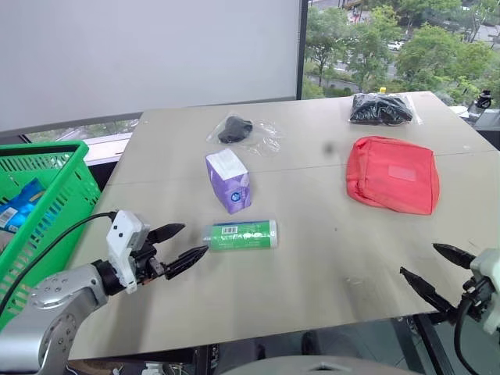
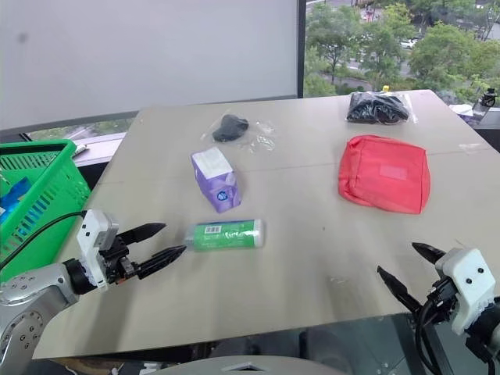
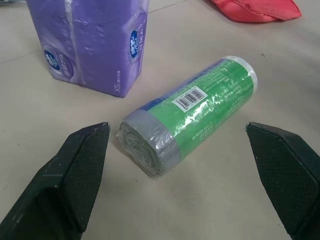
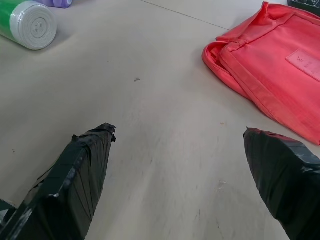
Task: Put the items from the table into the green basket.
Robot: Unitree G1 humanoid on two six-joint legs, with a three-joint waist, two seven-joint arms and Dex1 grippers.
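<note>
A green roll (image 1: 241, 235) with a white barcode label lies on its side on the table (image 1: 312, 289). My left gripper (image 1: 184, 246) is open just to its left, pointing at its grey end, not touching it. Behind the roll stands a purple-and-white tissue pack (image 1: 228, 180). A red zip pouch (image 1: 392, 173) lies at the right. Two black things in clear bags rest farther back, one at the middle (image 1: 238, 130) and one at the far right (image 1: 381, 108). My right gripper (image 1: 431, 269) hangs open over the table's near right edge, holding nothing. The green basket (image 1: 43, 207) stands off the table's left side.
A blue packet (image 1: 19, 205) lies inside the basket. A window with trees outside runs behind the table's far edge. Bare tabletop stretches between the roll and the red pouch.
</note>
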